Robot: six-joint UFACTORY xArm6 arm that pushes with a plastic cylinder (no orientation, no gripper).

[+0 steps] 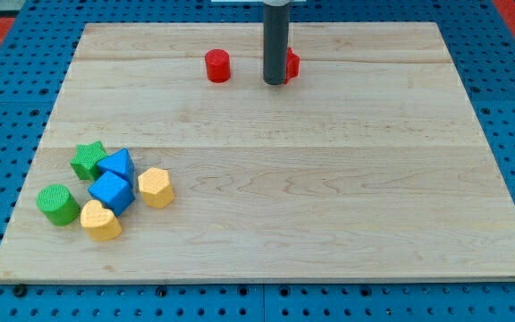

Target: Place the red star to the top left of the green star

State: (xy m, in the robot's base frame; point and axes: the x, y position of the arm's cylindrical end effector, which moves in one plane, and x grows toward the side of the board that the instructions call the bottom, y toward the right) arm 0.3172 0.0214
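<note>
Left to right. Cluster at the view's lower left of the counter (347,224): green cylinder (58,204), green star (88,159), yellow heart (101,220), blue cube (112,191), second blue block (118,165), yellow hexagon (156,187). They are packed, most touching a neighbour. The green star sits at the cluster's upper left edge, touching the second blue block.

Top centre: red cylinder (217,65), standing alone. Just to the view's right of it, my tip (276,82). Rod comes straight down from the view's top. Behind the rod, red star (291,63), mostly hidden; only a red sliver shows on the rod's right side. Shape cannot be confirmed from that sliver; taken as the star from the task.

No claw on this rig, so nothing released or clenched; just the rod end on the surface.

Step in hand, my judgement: contact phase. Tip is at or touching the red star, on its left-front side. Star is well apart from the green star, so the task is barely started.

Next move calls for: getting the tip to the star's right side, then a long push toward the view's left and down, passing the red cylinder without dragging it. Stop above-left of the green star, near the counter's left edge. Risk: overshoot off the edge, or nudging the cluster.
</note>
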